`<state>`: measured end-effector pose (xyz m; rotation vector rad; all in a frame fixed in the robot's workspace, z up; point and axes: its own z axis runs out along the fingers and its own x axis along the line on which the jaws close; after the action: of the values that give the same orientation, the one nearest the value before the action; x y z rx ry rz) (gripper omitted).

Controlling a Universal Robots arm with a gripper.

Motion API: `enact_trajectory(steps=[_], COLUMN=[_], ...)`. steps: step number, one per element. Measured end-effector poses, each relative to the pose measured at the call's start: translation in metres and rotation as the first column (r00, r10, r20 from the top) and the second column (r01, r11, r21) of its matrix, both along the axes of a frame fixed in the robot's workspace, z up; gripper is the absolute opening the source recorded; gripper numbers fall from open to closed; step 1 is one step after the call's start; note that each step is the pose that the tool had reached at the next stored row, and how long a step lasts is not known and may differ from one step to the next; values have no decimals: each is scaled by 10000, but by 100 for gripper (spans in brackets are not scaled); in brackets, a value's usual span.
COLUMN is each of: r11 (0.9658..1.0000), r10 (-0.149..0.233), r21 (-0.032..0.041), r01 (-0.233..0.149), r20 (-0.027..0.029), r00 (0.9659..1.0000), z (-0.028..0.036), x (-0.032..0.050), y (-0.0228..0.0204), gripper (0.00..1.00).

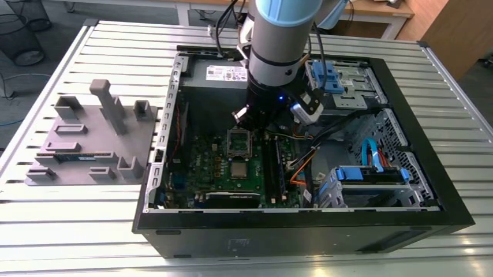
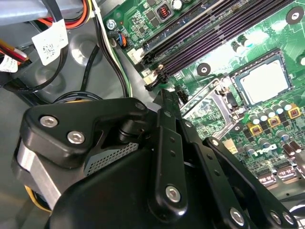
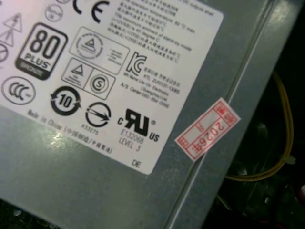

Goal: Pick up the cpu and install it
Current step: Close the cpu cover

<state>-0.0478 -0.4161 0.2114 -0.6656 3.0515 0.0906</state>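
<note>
**Cpu lay flat on the motherboard, with the gripper hanging over the socket frame**

The gripper (image 1: 260,122) hung low inside the open computer case (image 1: 308,231), on the end of the arm (image 1: 281,40). In the second wrist view the gripper (image 2: 167,100) showed as black linkages over the green motherboard (image 2: 224,52). It was fully shut, and nothing showed in its grasp.

In the exterior view the silver socket frame (image 1: 240,141) stood just beneath it. The cpu (image 1: 240,169) lay just beyond that frame, on the side nearer the case's front edge. It was a small flat square with a pale, shiny metal top. In the second wrist view the cpu (image 2: 265,82) sat level inside a dark square surround, apart from the gripper. Long dark memory slots (image 2: 214,33) ran alongside.

The first wrist view looked at the grey power supply (image 3: 228,71), with its white label (image 3: 119,71), a red-and-white sticker (image 3: 207,129) and a yellow wire (image 3: 281,143) beside it.

The case rested on a slatted metal table (image 1: 77,231). At the exterior view's left a grey tray (image 1: 92,135) held a green memory stick (image 1: 77,156).
</note>
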Motion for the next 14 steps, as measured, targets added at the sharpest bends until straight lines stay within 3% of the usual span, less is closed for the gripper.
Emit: enact_trajectory(steps=[5,12,14], r11=[10000,10000,10000], r10=[1,0,-1], r21=[-42,-50,-48], r01=[-1,-1,0], r20=[-55,-163,-170], r00=[10000,9999,9999], z=[14,52,53], x=[0,1,1], y=[-3,-6,-6], gripper=[11,11,11])
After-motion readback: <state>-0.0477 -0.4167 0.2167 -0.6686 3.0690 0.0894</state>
